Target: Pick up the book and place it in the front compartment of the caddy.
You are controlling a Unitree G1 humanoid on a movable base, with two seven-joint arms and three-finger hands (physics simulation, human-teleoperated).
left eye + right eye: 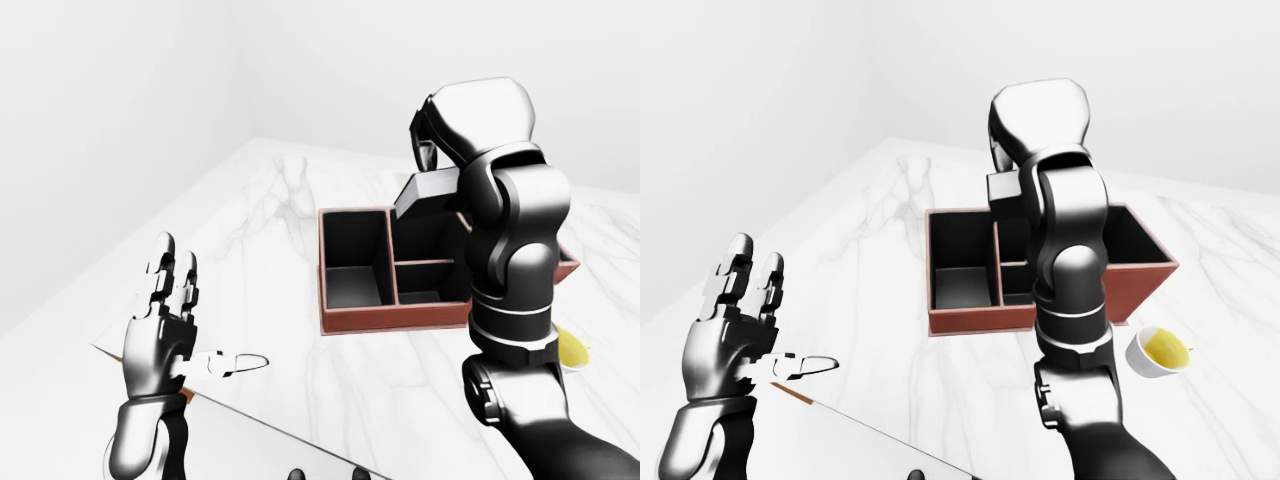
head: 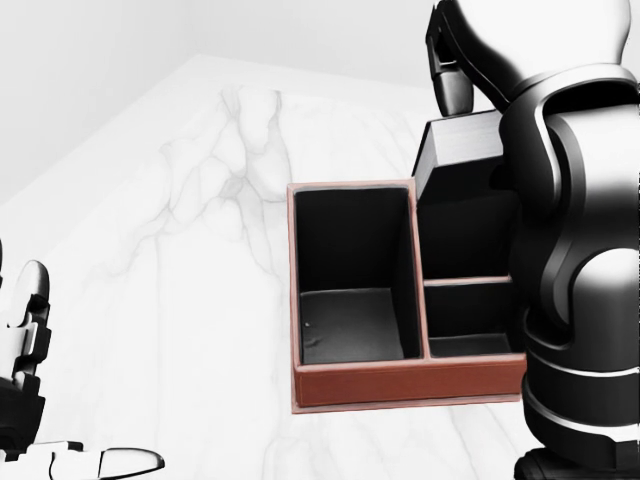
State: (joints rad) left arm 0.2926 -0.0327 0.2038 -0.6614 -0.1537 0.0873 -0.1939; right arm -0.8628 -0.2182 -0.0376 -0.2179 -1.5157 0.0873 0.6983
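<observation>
**Book held tilted over the caddy's far small compartment**

Nearest the cameras, the left hand stands raised at the lower left of the left-eye view, palm upright, its fingers straight and spread apart and the thumb pointing right. It holds nothing and touches nothing. Just below it runs the near edge of the marble table, with a thin reddish strip showing along that edge.

The right arm rises from the lower right of the left-eye view and reaches up over the caddy, hiding its right side there. To the right of the arm in the right-eye view, a white cup of yellow liquid sits on the table, near the caddy's near right corner and apart from it.

The caddy is a red-brown open box with dark interior walls. It has a tall compartment on the left, small compartments stacked near and far in the middle, and a larger bay on the right, seen in the right-eye view.

The right hand is clamped on the book at its upper edge. The book hangs tilted, pages pale, above the far small compartment. Whether its lower edge touches the caddy cannot be told.
</observation>
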